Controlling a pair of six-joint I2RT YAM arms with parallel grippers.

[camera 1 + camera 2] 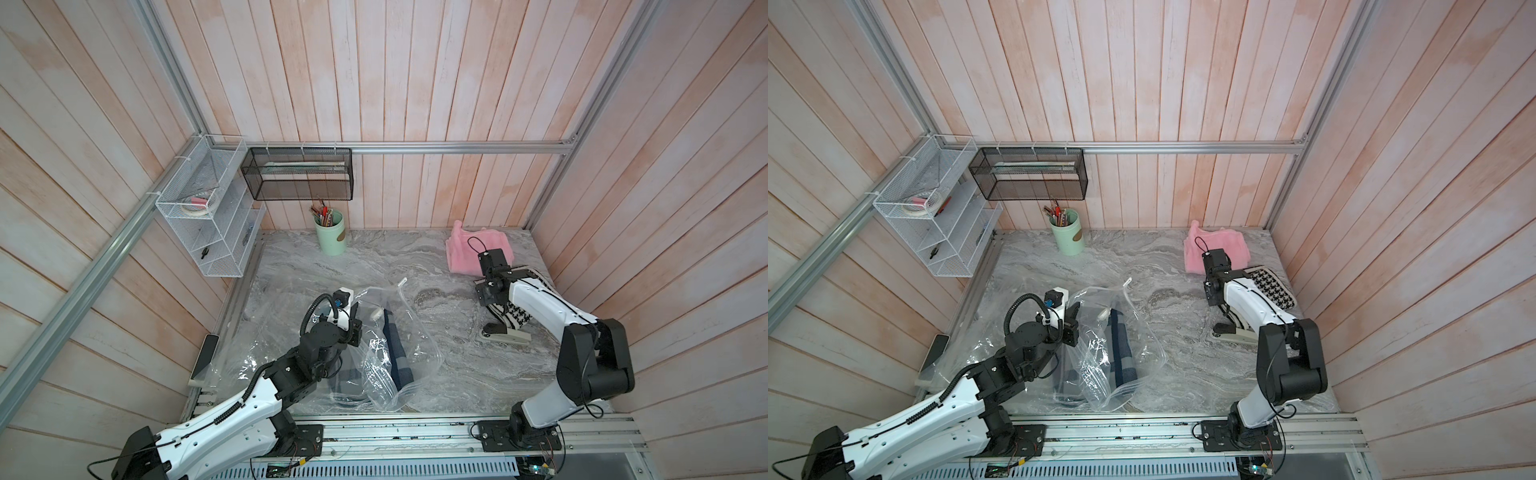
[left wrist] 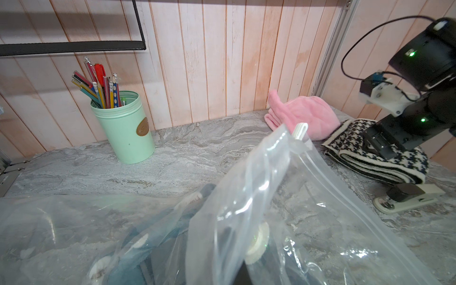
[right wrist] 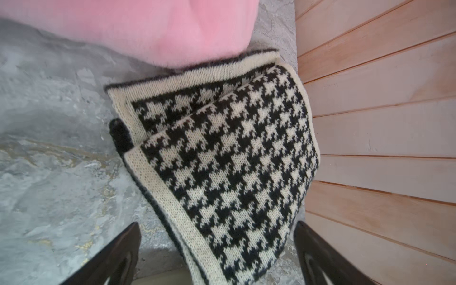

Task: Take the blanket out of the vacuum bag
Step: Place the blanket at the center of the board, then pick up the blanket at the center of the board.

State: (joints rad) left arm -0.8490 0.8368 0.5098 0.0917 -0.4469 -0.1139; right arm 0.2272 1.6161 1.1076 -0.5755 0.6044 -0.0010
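Bag sits crumpled on desk, left of centre, navy blanket inside. Left gripper clamped tight on its film, edge tented up. Right gripper spread wide, empty, over houndstooth scarf touching pink cloth.

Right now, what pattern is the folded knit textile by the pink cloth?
Folded knit textile: black-and-cream houndstooth; right wrist view.

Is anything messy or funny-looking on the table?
Yes. The bag is crumpled and stands up off the table instead of lying flat, with the dark blanket still bunched inside. The stapler lies right against the checked scarf, an odd spot for it.
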